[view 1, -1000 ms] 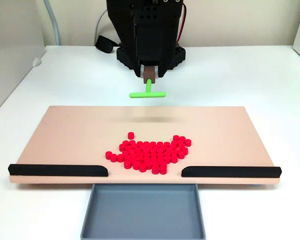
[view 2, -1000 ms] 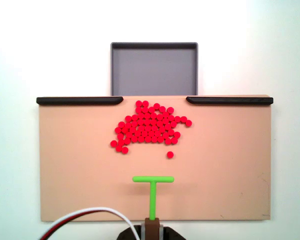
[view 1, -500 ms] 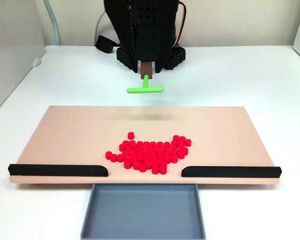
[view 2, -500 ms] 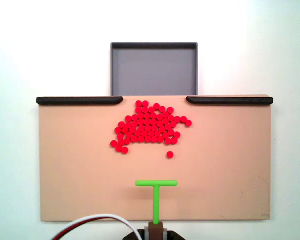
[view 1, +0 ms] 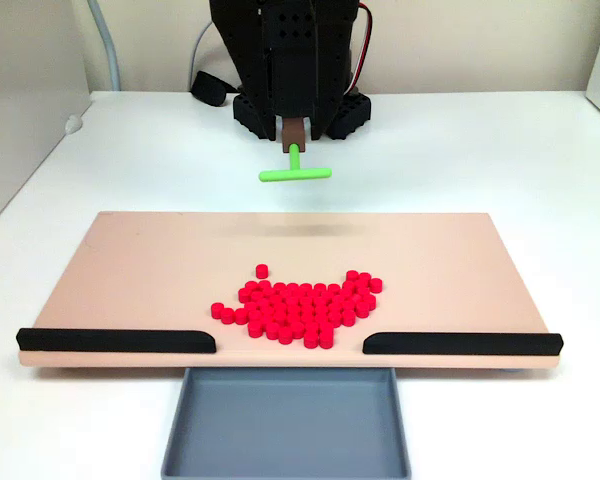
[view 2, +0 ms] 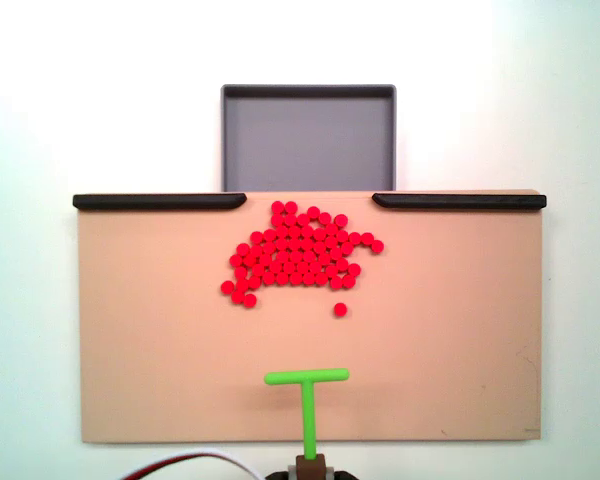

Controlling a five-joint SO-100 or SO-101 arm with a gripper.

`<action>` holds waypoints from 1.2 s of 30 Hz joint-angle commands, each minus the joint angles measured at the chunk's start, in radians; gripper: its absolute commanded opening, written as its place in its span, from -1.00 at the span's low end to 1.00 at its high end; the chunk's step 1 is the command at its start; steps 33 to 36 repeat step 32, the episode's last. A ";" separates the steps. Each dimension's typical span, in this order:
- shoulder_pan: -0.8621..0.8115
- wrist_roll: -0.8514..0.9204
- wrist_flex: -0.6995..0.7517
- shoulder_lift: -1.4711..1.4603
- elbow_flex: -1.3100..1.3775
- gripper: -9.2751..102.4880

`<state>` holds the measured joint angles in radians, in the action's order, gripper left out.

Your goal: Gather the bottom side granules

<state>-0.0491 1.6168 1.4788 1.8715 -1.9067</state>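
Forming a tight bright-red cluster, the granules (view 2: 298, 255) lie on the board (view 2: 140, 340); pincer (view 1: 295, 146) clamps the green T-tool (view 1: 295, 172).

Tan board (view 1: 140, 270) fills centre of frame on white tabletop (view 1: 480, 150). Two black rails (view 1: 115, 340) along its lower edge. Grey tray (view 1: 285, 425) bottom centre.

Granules (view 2: 298, 256) on board (view 2: 140, 330), tray (view 2: 308, 140) beyond.

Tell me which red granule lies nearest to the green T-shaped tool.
The single granule lying apart from the cluster, on the side toward the green T-shaped tool. All the others are packed together near the gap between the black rails.
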 commanded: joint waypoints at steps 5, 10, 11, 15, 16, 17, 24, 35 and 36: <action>-0.017 -0.051 0.005 0.037 0.018 -0.84; -0.017 -0.041 0.005 0.034 0.029 -0.84; -0.014 -0.043 0.005 0.034 0.029 -0.84; -0.009 -0.052 0.005 0.028 0.031 -0.84; -0.009 -0.052 0.005 0.028 0.031 -0.84; -0.011 -0.052 0.005 0.026 0.031 -0.84; -0.011 -0.052 0.003 0.023 0.031 -0.84; -0.008 -0.051 -0.006 0.003 0.031 -0.84; -0.008 -0.051 -0.006 0.003 0.031 -0.84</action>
